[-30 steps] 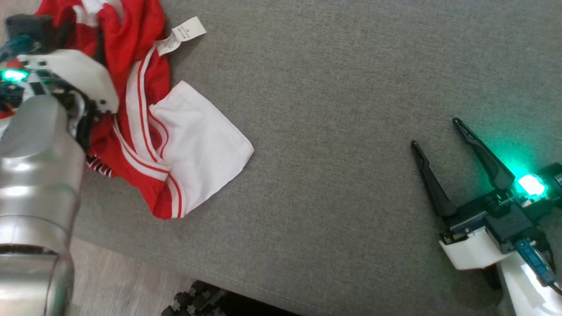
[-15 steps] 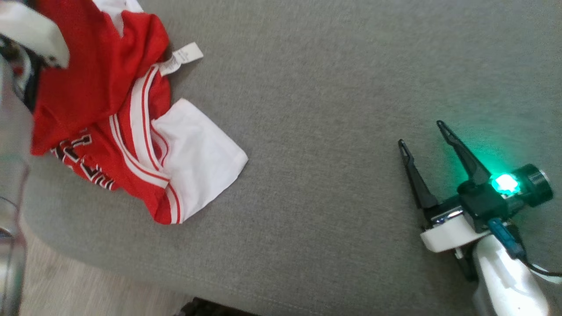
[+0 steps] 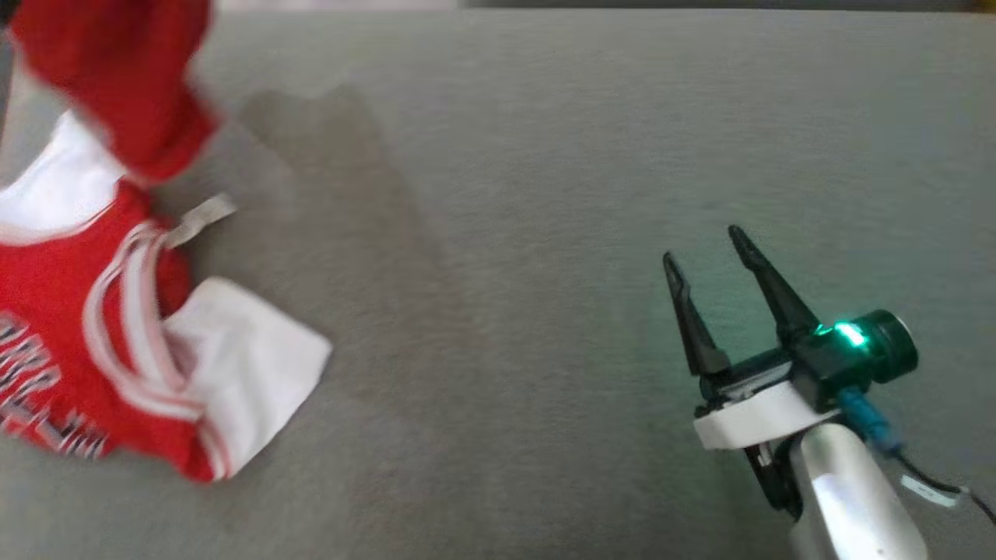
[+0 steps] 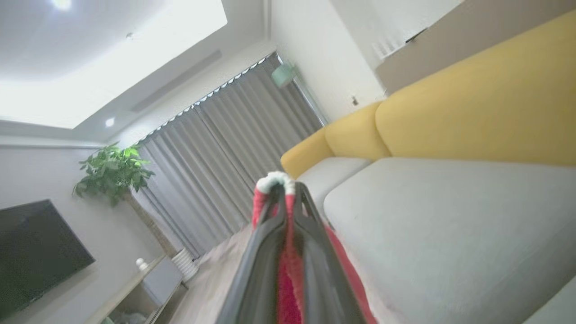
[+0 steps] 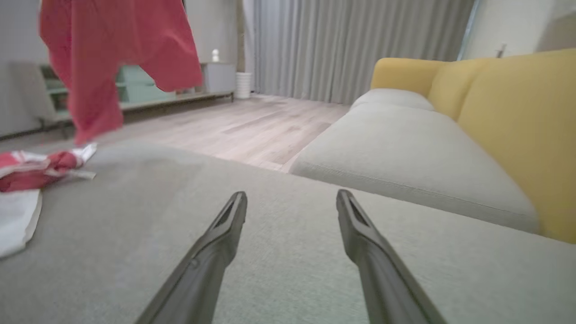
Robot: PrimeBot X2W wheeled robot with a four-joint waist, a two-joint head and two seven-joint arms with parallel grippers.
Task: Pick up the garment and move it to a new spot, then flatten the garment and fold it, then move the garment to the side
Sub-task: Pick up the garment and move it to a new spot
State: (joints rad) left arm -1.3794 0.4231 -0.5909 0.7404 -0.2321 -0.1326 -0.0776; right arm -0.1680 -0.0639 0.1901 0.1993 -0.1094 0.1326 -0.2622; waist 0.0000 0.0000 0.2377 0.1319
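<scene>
Noted left pincer [image 4: 289,191] clamped tight on red-and-white garment [image 3: 54,295], part hanging above grey sofa cushion [image 3: 506,194], rest lying well left of right pincer [image 3: 700,243], spread wide, empty.

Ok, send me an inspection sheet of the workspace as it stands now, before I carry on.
Surface: grey woven fabric cushion, smooth.
Job's things: red and white jersey garment, one part raised in the air, the rest crumpled at the cushion's left.
Clutter: nothing seen.
Grippers: left gripper, jaws shut on the garment's cloth; right gripper, jaws open, holding nothing, over the cushion.
Cables: dark cable with blue plug at the right wrist.
Surroundings: yellow-backed sofa, grey curtains, potted plant.
</scene>
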